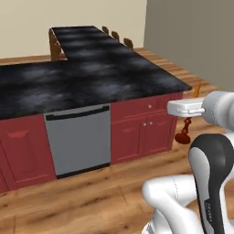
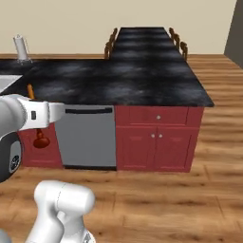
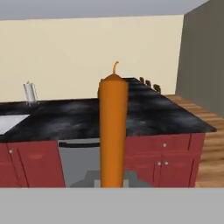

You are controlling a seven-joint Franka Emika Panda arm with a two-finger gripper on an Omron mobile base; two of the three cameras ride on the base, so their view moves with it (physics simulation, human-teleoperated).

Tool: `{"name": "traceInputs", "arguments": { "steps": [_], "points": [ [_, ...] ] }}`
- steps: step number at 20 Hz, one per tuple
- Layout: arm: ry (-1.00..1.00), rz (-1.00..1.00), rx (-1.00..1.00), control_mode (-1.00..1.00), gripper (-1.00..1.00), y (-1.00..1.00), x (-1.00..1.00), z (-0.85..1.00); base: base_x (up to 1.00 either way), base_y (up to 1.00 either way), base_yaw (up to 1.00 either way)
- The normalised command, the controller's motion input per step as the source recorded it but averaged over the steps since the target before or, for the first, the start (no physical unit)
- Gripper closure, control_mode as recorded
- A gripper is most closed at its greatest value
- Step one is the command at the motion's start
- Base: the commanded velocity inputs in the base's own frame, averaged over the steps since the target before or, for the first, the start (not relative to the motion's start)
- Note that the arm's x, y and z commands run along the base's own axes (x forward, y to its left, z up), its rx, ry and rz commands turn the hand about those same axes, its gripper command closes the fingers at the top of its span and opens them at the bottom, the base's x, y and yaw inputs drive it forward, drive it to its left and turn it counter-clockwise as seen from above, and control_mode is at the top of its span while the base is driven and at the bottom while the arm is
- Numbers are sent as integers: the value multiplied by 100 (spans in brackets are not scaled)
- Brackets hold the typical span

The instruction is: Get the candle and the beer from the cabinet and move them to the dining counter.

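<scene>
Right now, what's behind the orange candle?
In the hand view, behind the candle are the black worktop and grey dishwasher. The candle covers part of each.

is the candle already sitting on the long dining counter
No, the candle is up in the air in the hand, out in front of the red cabinets, not on the dining counter.

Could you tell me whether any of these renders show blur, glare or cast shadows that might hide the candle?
Hand view: the candle looms large and soft-edged, evenly lit. Left base view: flat light, no cast shadows; its foot shows below the gripper. Right base view: dull mottled sheen on the counter, no glare.
</scene>
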Motion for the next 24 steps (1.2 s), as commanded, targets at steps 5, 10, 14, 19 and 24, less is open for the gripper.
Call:
{"name": "traceInputs", "arguments": {
  "steps": [5,10,14,19,24],
  "points": [
    [0,0,0,100,100,0,0,0,5,-99,-18],
    [0,0,0,100,100,0,0,0,19,-100,0],
    [0,0,0,100,100,0,0,0,22,-100,0],
    [0,0,0,100,100,0,0,0,17,-100,0],
    [0,0,0,100,100,0,0,0,14,-100,0]
  ]
}}
